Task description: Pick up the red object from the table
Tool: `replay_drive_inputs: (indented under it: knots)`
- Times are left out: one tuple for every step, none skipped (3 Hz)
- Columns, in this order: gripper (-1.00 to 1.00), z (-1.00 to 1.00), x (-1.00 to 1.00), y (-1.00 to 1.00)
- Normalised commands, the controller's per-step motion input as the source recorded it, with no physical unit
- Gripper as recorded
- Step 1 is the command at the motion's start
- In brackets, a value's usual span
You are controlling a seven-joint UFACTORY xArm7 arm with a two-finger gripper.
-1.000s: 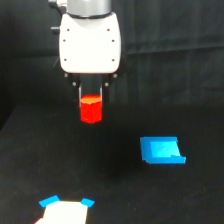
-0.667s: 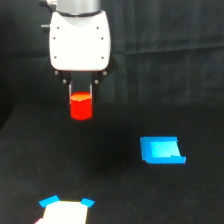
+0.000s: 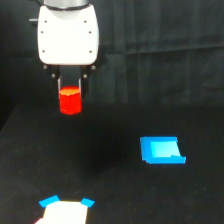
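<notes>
One arm in view, white housing at the upper part of the exterior view's left. Tool (image 3: 70, 95) hangs below the housing, two dark fingers (image 3: 59, 86) pointing down, clenched on the red object (image 3: 70, 101). Red object sits between the fingers, upper part flanked by them, lower part sticking out beneath the tips. Top face reads brighter orange, sides deeper red. It appears clear of the counter (image 3: 115, 195), hanging above the black surface with dark backdrop behind; no contact with the counter visible.

Counter: flat, matte black, unmarked. Blue piece (image 3: 161, 150) lies on it toward the exterior view's right, well apart from the tool, lighter blue centre with a darker rim. White piece with blue corners (image 3: 66, 210) lies at the bottom edge, on the exterior view's left, partly cut off by the frame. The two pieces are well apart from one another.
</notes>
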Motion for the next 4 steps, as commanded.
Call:
replay_drive_inputs:
  knots:
    - [-1.0,0.16,0.02,-0.24]
    - [-1.0,0.39,-0.24,-0.01]
    - [-1.0,0.4,0.08,-0.13]
    - [-1.0,0.45,-0.13,-0.13]
